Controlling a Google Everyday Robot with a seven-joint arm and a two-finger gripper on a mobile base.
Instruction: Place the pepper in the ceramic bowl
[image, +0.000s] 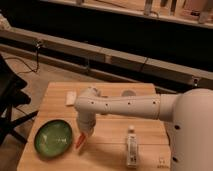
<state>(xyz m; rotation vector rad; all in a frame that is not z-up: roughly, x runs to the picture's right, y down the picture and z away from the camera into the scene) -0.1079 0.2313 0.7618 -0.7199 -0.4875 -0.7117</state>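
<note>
**Pepper in transit toward the bowl, carry step**

1. Ceramic bowl (53, 138): green, glossy, sitting near the front-left corner of the worktop (107, 150). I see nothing inside it.

2. Pepper (80, 142): orange-red, tapered, hanging tip-down just beside the bowl's right rim. It is not over the bowl yet, and I cannot tell whether its tip touches the wood.

3. Tool (83, 133): pointing down from the white arm, clenched on the pepper's upper end, left of the worktop's middle and toward the front edge.

4. White bottle (131, 147): lying near the front edge, right of the tool, well apart from the bowl.

I judge the grasp done and the carry under way. My next move calls for a short shift toward the left edge until the pepper is over the bowl's centre, then a release.
</note>
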